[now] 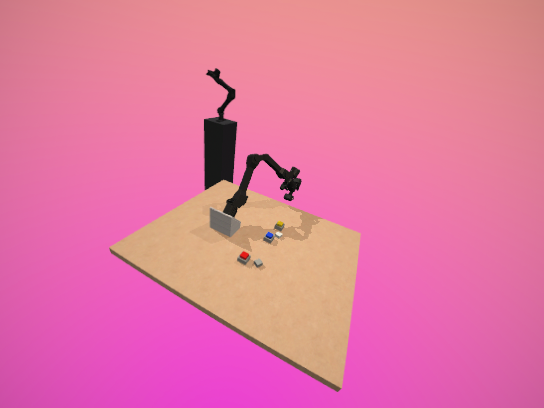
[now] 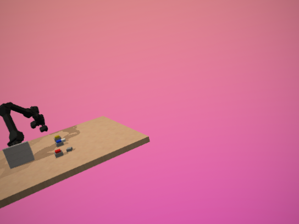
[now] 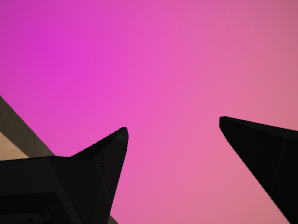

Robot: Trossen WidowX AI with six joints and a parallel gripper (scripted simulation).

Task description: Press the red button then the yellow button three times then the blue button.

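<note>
Three small buttons sit on grey bases on the wooden table (image 1: 300, 320) (image 2: 110, 137): a red button (image 1: 244, 255) (image 2: 57, 151) nearest the front, a blue button (image 1: 269, 235) (image 2: 58, 141) behind it, and a yellow button (image 1: 280, 224) (image 2: 57, 136) furthest back. My gripper (image 1: 289, 196) (image 2: 43, 128) (image 3: 172, 126) hangs in the air above and just behind the yellow button. Its fingers are open and empty. The wrist view shows only the two fingers, pink background and a strip of table edge (image 3: 20, 135).
A white block (image 1: 279, 234) (image 2: 63, 140) lies beside the blue button. A grey block (image 1: 258, 262) (image 2: 69, 149) lies beside the red button. A grey ribbed box (image 1: 223, 221) (image 2: 18, 154) stands by the arm's base. A black pillar (image 1: 219, 152) with a second arm stands behind the table.
</note>
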